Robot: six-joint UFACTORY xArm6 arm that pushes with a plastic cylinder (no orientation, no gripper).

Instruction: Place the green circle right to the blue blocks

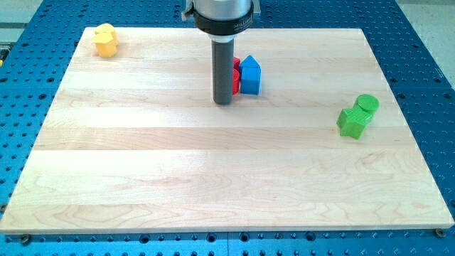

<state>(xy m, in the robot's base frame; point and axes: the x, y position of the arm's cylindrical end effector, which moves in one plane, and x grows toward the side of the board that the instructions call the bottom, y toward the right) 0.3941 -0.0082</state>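
Rod-end my tip (223, 102), holding nothing, beside red block (236, 77) and blue blocks (249, 75); green circle (367, 104) near board (213, 178) right edge.

Counted by colour, the wooden board (213, 178) carries 2 green blocks at the frame's right: 1 green circle (367, 104) and 1 chunkier green block (352, 122) touching it. At upper centre stand 2 blue blocks (249, 75) and red blocks (236, 75), seemingly 2 stacked, though the rod hides most of them. At upper left sit yellow blocks (105, 40), probably 2 pressed together. There is 1 rod, with 1 tip, my tip (223, 102).
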